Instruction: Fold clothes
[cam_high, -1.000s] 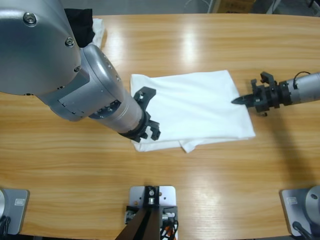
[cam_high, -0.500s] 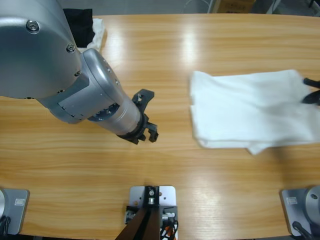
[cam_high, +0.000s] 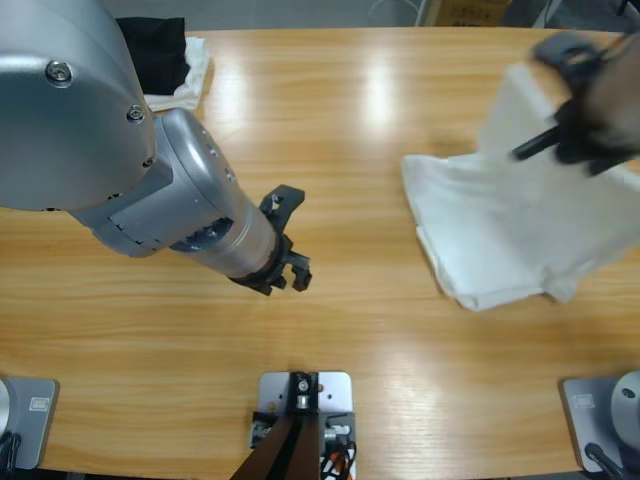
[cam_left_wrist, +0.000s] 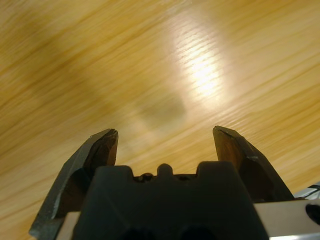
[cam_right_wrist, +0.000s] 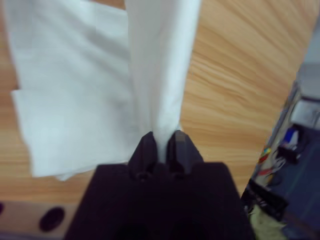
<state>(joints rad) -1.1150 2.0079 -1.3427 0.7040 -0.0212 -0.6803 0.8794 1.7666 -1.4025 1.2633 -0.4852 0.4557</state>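
A robotics lab or test room is showing here: two silver-grey robot arms (cam_high: 150, 200) are working over a long wooden table (cam_high: 340, 130) fitted with a camera rig, rather than any household furniture. A white T-shirt (cam_high: 510, 235) and a folded black garment (cam_high: 155, 50) are lying on the table as test pieces. Beyond the table's far edge a cardboard box (cam_high: 465, 12) is sitting on a grey floor, and the right wrist view is catching cluttered equipment and cables (cam_right_wrist: 280, 190) beside the table.
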